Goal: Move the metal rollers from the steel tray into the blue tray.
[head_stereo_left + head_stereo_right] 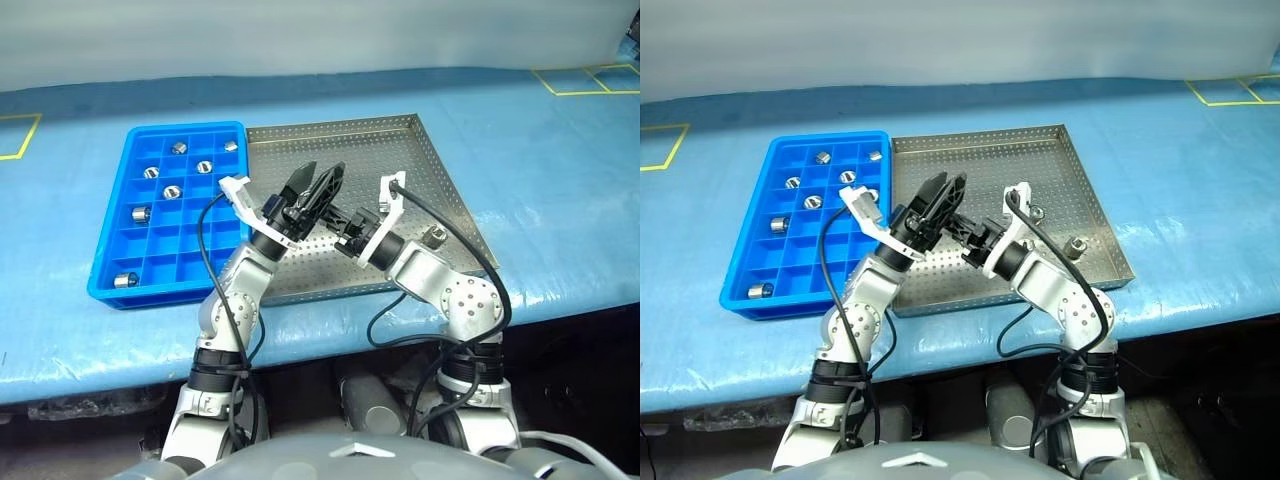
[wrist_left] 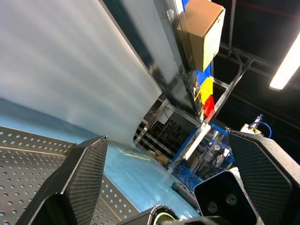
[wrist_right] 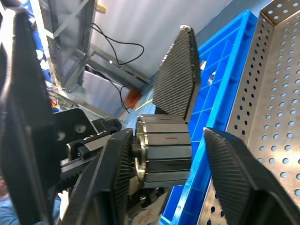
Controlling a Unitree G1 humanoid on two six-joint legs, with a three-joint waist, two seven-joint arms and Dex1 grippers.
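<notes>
The two arms cross over the steel tray (image 1: pixel 420 150), hiding a stretch of its perforated floor and part of its near rim; whether more metal rollers (image 1: pixel 436 236) lie beneath them cannot be told; the blue tray (image 1: pixel 120 200) has its near right corner covered by the left arm; in the head views the right gripper (image 1: pixel 347 222) sits behind the left gripper (image 1: pixel 318 182), so its fingers are too small and too masked to read; in the right wrist view the held roller's (image 3: pixel 164 157) far end is hidden behind a finger (image 3: pixel 112 178); the counter (image 1: pixel 560 200) runs past both side edges.
</notes>
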